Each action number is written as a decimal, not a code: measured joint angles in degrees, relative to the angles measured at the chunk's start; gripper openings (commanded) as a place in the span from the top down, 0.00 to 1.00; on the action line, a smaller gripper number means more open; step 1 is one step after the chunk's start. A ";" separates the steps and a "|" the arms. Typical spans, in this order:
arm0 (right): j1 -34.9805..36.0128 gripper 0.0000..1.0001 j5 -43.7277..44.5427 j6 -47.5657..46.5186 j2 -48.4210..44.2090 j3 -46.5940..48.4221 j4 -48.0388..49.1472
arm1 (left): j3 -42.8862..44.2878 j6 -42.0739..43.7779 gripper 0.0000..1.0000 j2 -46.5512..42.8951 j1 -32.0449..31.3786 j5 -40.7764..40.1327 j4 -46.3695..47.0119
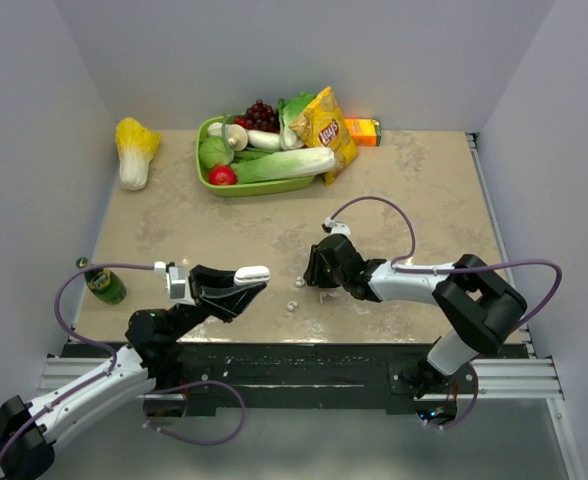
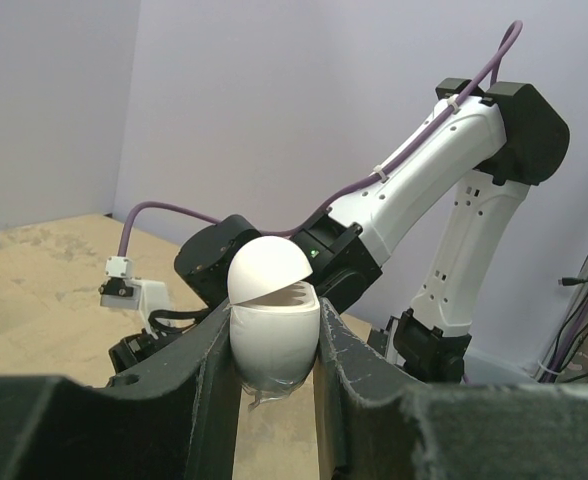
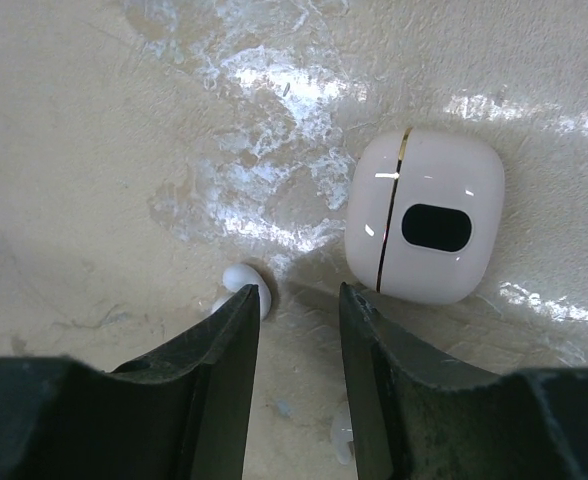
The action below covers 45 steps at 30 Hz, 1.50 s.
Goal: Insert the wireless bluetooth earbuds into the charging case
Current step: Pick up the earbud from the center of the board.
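1. Beige tabletop [image 1: 414, 200] under everything.
2. Green basket [image 1: 254, 188] of vegetables at the far edge, with a yellow chip bag [image 1: 326, 130] leaning on it. Cabbage [image 1: 134, 150] far left, green bottle [image 1: 104, 285] near left.
3. Left tool [image 2: 272, 318] raised, clamped on the white charging case [image 2: 269, 275], lid ajar.
4. Right tool [image 3: 299, 300] low over the tabletop, jaws apart, beside a pale rounded box [image 3: 424, 230].
5. Two earbuds [image 3: 246, 283] lying on the tabletop: one right at a fingertip, the other a little nearer the front edge.

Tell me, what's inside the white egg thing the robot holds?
The charging case is open only a crack in the left gripper. Just a shadowy gap shows; its lid covers whatever is inside.
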 measured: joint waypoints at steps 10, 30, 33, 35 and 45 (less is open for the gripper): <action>0.66 0.59 -0.85 -0.24 1.31 0.48 1.77 | 0.00 -0.02 1.00 0.11 0.00 0.00 0.13; 1.77 0.56 -0.96 0.02 0.98 0.24 1.86 | 0.00 -0.46 1.00 -0.07 0.00 0.00 0.96; 1.77 0.57 -0.94 0.02 0.72 0.20 1.31 | 0.00 -0.46 1.00 -0.52 0.00 -0.02 0.98; 1.77 0.57 -0.81 0.02 0.72 0.15 1.29 | 0.00 -0.48 1.00 -0.70 0.00 -0.02 0.98; 2.12 0.59 -0.52 -0.26 0.96 0.22 1.36 | 0.00 -0.52 1.00 -0.72 -0.02 0.00 1.01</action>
